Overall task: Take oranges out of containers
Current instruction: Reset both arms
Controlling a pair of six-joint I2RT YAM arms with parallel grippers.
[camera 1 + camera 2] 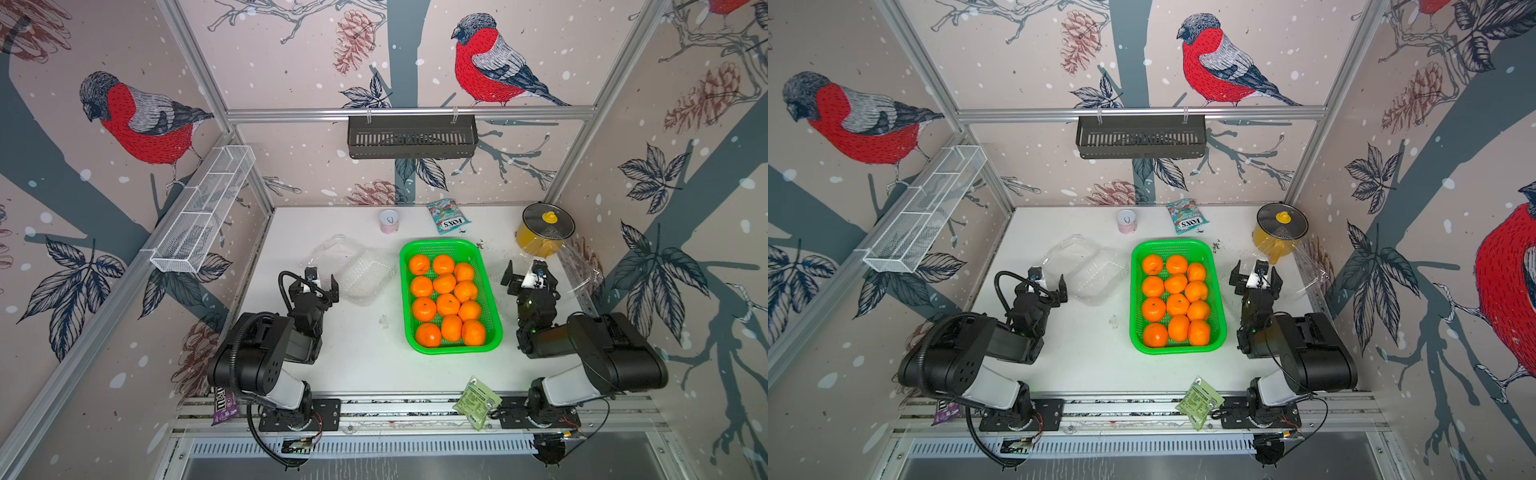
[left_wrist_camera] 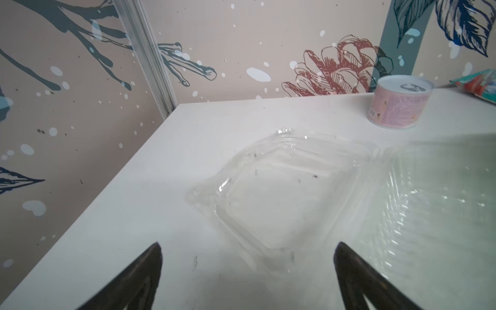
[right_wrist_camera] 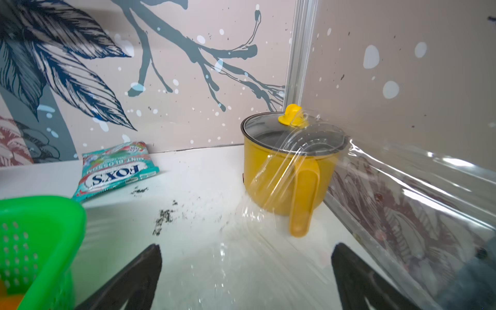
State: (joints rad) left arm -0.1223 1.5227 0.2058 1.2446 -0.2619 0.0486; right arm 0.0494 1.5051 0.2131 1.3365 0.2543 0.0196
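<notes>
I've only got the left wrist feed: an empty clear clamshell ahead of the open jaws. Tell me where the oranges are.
Observer: All twelve oranges sit in the green tray, next to that clamshell.
Operator: Report the second container.
Observer: The second container leans up beside the yellow pot; no orange shows in it.
Operator: Give me the right gripper.
Observer: The right gripper is open, empty, pointed toward that pot.

Green tray (image 1: 436, 242), yellow pot (image 1: 530, 242), pink can (image 1: 389, 223)
</notes>
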